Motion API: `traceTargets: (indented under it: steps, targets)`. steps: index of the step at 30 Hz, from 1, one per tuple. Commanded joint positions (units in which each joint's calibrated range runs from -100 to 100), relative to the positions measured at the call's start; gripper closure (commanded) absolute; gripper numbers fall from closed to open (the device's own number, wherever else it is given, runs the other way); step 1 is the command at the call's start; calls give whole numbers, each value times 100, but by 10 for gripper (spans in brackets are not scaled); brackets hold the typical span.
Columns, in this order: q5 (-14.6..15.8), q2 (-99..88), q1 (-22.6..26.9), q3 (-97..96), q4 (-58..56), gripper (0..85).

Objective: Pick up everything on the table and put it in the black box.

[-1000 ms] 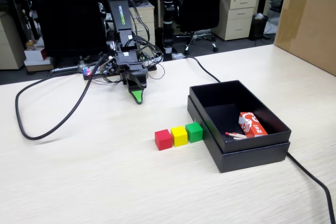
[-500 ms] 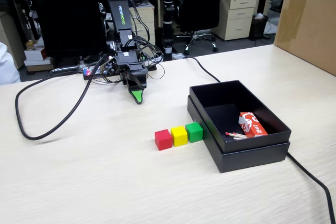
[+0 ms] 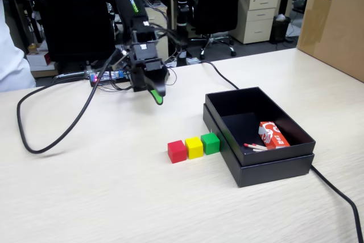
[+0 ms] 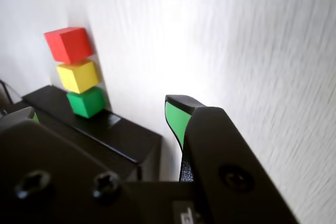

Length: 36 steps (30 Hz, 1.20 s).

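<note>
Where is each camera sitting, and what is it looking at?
Fixed view: stands across the table, facing the arm; it sees the whole arm, its pincer, three cubes in a row and the black box.
Wrist view: rides on the pincer, looking down at the table; only the black and green jaw parts show.
Both share: the red cube, yellow cube, green cube and the box.

Red cube, yellow cube, green cube beside black box

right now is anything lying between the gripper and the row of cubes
Nothing. In the fixed view, only bare table separates the gripper from the red cube, yellow cube and green cube. The black cable loops off to the left.
</note>
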Motion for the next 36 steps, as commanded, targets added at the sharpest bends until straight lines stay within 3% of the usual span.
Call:
traceTargets:
  steps: [1, 5, 14, 15, 33, 36]
  targets:
    - [190, 852, 122, 1159, -731, 380]
    - [239, 3055, 278, 3298, -1923, 380]
    - [322, 6130, 357, 5828, -2467, 380]
    - [352, 7105, 415, 6689, -2640, 379]
    - [391, 9446, 440, 8158, -2727, 382]
    - [381, 9675, 454, 8303, -2735, 436]
